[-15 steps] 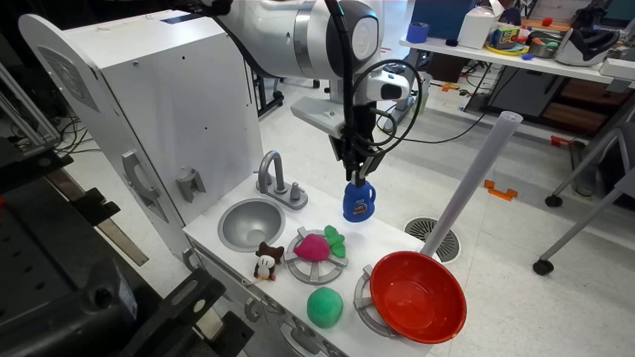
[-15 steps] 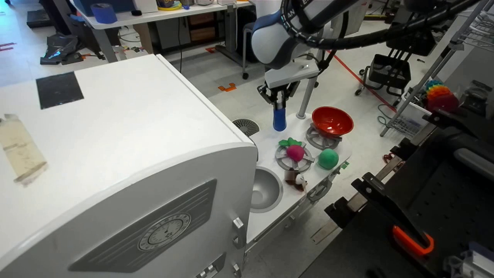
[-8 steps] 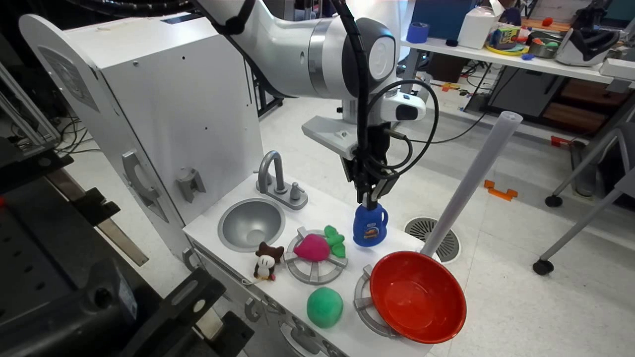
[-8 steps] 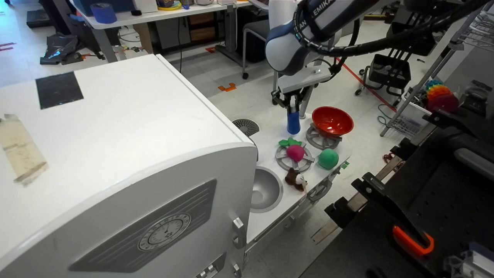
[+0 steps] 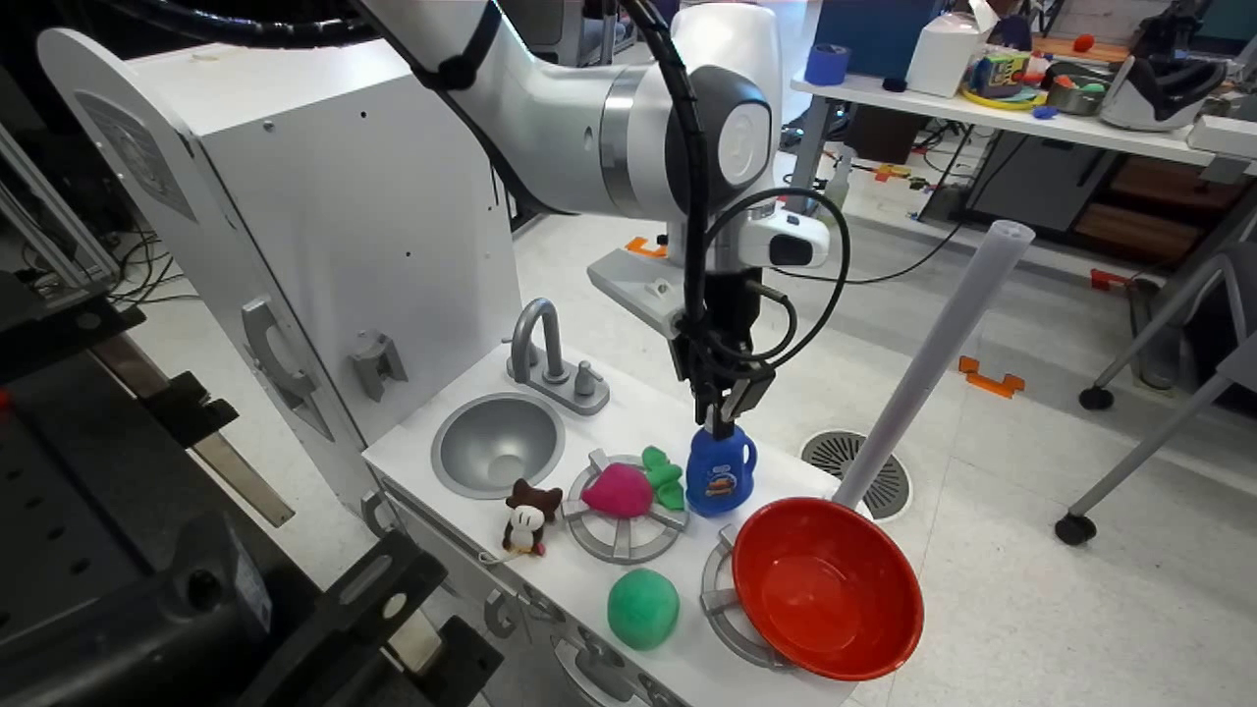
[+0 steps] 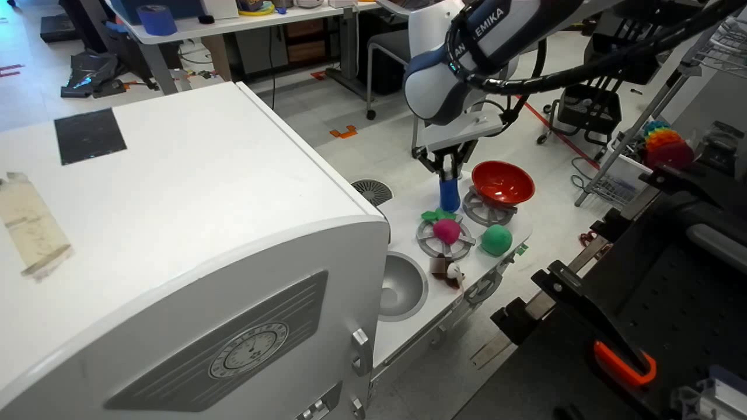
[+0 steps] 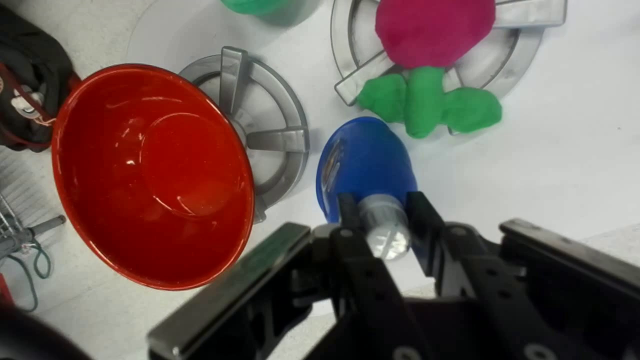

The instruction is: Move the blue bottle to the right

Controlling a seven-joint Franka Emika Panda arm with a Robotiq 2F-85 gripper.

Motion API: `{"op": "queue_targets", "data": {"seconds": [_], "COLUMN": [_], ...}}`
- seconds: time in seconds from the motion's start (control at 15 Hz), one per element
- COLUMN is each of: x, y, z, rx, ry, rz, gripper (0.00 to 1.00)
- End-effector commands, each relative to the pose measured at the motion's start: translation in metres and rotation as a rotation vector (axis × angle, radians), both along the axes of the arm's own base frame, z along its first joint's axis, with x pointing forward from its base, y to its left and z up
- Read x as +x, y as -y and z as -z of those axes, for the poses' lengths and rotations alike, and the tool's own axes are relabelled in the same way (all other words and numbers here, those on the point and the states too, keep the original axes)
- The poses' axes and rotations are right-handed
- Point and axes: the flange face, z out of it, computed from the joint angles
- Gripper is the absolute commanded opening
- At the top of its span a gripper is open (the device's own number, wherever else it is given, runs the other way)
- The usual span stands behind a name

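Wrist view: The blue bottle (image 7: 372, 162), its pale cap (image 7: 387, 240) clamped in the tool (image 7: 382, 206), is over or on the tabletop (image 7: 555, 170); which, cannot be told. From it, the red bowl (image 7: 152, 175) lies at nine o'clock, the green ball (image 7: 255, 4) at eleven, the leafy pink toy (image 7: 434, 34) at one.

In an exterior view a camera is peering steeply down from fairly near the red bowl (image 5: 828, 589), facing the robot arm (image 5: 579, 128) beyond it. In an exterior view a camera is gazing from well away — looking down across the white cabinet (image 6: 192, 192) toward the bowl. Both exterior views are sharing the stretch from the sink (image 5: 491, 432) to the bowl. Closest in, the wrist view is looking down just beside the bowl — and all three are catching it and the blue bottle (image 7: 370, 155).
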Motion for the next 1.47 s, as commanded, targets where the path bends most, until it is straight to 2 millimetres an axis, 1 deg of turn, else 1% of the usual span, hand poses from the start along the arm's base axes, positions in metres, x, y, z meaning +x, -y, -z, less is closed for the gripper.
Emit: {"op": "queue_targets", "data": {"seconds": [0.0,0.33,0.4,0.47,0.6,0.87,0.93,1.13,1.27,1.4], "x": [0.002,0.002,0.002,0.000,-0.003,-0.008,-0.009,-0.012,-0.015,-0.018], "y": [0.007,0.011,0.011,0.011,0.012,0.014,0.014,0.004,-0.010,-0.032], "z": [-0.001,0.001,0.002,0.003,0.006,0.011,0.012,0.015,0.015,0.010], "rx": [0.008,-0.003,-0.006,-0.011,-0.019,-0.027,-0.025,-0.003,0.026,0.104], "ry": [0.037,0.080,0.087,0.091,0.093,0.085,0.080,0.041,-0.032,-0.151], "rz": [0.040,0.047,0.049,0.051,0.055,0.077,0.081,0.090,0.116,0.125], "gripper": [0.07,0.07,0.54,0.55,0.68,0.97,1.00,1.00,1.00,1.00]}}
